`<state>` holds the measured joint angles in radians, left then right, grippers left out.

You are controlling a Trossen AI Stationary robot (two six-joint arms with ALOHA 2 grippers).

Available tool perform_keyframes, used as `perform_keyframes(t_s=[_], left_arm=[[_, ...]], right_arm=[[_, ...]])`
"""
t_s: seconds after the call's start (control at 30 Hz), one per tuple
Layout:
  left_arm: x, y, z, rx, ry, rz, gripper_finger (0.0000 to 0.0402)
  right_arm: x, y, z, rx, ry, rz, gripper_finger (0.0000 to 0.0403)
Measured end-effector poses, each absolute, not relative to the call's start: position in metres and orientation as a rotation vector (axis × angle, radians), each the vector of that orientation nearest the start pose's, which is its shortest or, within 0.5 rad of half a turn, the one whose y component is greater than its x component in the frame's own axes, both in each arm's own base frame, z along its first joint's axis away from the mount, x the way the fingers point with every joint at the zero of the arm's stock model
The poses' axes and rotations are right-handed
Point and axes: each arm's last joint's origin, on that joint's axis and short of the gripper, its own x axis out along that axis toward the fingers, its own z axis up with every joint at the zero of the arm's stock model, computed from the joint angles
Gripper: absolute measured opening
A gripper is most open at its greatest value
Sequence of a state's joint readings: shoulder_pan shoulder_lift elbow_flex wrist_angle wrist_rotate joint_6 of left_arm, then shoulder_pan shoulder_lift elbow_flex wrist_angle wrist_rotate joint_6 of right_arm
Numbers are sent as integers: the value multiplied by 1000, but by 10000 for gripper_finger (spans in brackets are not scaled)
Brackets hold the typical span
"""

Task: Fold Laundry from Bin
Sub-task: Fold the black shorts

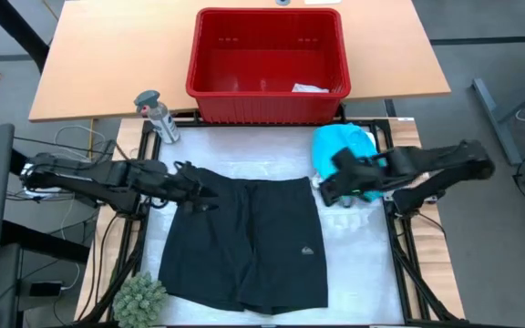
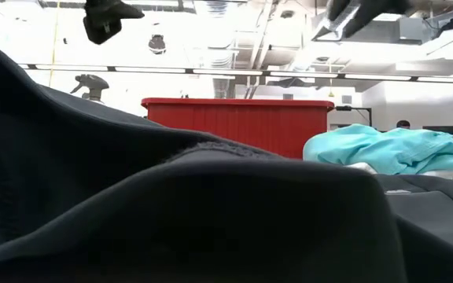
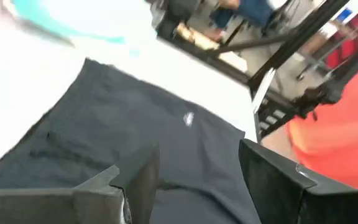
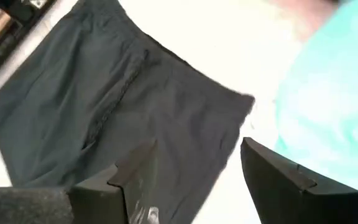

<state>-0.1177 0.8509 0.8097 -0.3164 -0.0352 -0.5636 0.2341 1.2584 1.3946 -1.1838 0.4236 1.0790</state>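
Black shorts [image 1: 244, 241] lie spread flat on the white table top, waistband toward the far edge. They fill the near part of the low view [image 2: 171, 212]. My left gripper [image 1: 208, 194] is open above the waistband's left corner and shows in its wrist view [image 3: 197, 152]. My right gripper [image 1: 329, 193] is open above the waistband's right corner [image 4: 199, 149]. In the low view both hang well above the table: the left gripper [image 2: 108, 20] and the right gripper [image 2: 356, 14]. A turquoise shirt [image 1: 343, 146] lies bunched at the far right. A small pale piece [image 1: 310, 88] lies in the red bin [image 1: 267, 100].
The red bin stands on the wooden table beyond the far edge. A spray bottle [image 1: 158, 117] stands at the far left. A green spiky ball [image 1: 139, 299] sits at the near left corner. A white cloth [image 1: 358, 214] shows beside the shorts on the right.
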Motion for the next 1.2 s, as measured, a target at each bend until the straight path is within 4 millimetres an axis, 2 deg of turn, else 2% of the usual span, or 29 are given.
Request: perform_keyframes(t_s=[0.07,0.17,0.27,0.37,0.5,0.77,0.9,1.2], left_arm=[[175,-20,324,-531,332,13,208],[168,-18,327,-531,323,10,208],[166,-17,325,-539,340,15,208],[171,-16,320,-558,370,-18,208],[178,-14,305,-609,396,-41,208],[182,-12,283,-663,387,-23,208],[182,-12,280,-665,397,-13,208],[182,-11,280,-658,388,11,208]], right_arm=[[197,39,355,722,758,-691,249],[182,40,321,812,758,-743,249],[185,42,290,872,717,-716,249],[193,39,269,903,688,-717,249],[206,37,237,889,767,-766,250],[241,29,205,847,860,-764,250],[250,23,185,832,912,-840,250],[263,-1,171,809,939,-837,250]])
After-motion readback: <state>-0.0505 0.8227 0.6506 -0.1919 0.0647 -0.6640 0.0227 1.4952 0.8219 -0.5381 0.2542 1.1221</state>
